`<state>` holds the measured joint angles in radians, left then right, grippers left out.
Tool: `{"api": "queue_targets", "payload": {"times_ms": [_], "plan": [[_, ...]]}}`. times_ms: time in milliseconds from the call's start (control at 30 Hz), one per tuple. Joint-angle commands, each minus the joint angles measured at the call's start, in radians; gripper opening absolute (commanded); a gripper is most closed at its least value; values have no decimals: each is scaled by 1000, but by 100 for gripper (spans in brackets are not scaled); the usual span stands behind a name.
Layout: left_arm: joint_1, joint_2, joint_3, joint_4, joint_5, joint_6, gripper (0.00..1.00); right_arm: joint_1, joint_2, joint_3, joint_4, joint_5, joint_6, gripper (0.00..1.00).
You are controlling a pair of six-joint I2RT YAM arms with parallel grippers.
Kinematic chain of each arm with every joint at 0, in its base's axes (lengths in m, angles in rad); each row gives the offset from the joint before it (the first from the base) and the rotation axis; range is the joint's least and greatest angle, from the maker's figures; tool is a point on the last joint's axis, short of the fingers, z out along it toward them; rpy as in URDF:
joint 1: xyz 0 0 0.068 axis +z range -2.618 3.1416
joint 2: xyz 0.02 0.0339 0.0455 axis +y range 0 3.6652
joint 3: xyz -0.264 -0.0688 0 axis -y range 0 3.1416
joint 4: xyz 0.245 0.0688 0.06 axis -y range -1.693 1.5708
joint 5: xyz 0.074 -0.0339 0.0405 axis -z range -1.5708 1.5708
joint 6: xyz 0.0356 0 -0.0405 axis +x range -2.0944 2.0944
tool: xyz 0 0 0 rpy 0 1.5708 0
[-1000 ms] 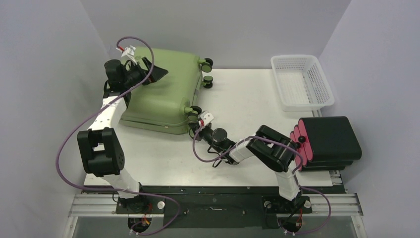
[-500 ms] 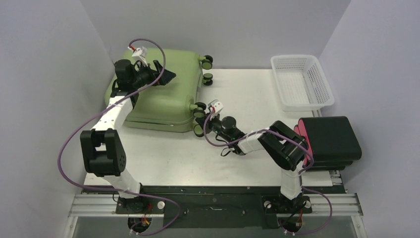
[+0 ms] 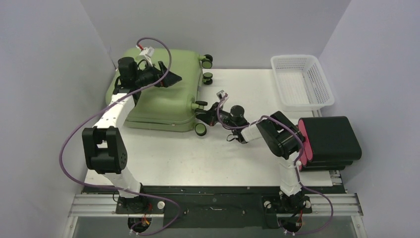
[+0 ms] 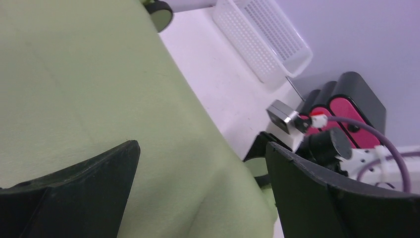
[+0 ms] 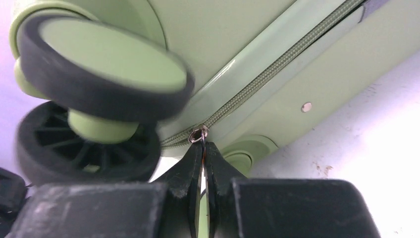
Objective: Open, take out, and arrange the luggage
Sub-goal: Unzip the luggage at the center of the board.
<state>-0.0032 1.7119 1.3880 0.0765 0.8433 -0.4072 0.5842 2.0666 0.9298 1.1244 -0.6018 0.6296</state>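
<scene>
The zipper pull [image 5: 198, 134] of the luggage [image 5: 233, 34] is pinched between the closed fingertips of the right tool [image 5: 202, 151]; a black wheel [image 5: 101, 82] is seen just left; the white surface [image 5: 366, 139] lies at the right.

Top external: fixed high at 6 o'clock behind both arm bases, tilted down toward 12, far enough back for the whole bench [image 3: 163, 158]. Left wrist: close above the luggage [image 3: 168, 106] lid at 10 o'clock, aimed toward 3–4, across to basket [image 3: 323, 87] and black case [image 3: 329, 139]. Right wrist: down at bench level, nearly against the zip pull [image 5: 198, 135] under a wheel [image 5: 104, 74]. Shared across all three: luggage wheel end.
</scene>
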Motion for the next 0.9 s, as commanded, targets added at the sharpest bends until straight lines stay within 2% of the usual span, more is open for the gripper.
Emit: {"api": "queue_targets", "payload": {"times_ms": [0,300,633,867], "plan": [[-48,33,14,-108,125,-17,98,-42,67,96,110,-53,129,0],[-146,36,93,-200,125,41,98,-85,105,164,85,-104,123,0],[-359,145,249,-400,34,171,97,-95,41,163,-105,-92,-93,0],[-402,176,273,-548,-67,280,100,-119,-6,142,-200,-30,-172,0]]}}
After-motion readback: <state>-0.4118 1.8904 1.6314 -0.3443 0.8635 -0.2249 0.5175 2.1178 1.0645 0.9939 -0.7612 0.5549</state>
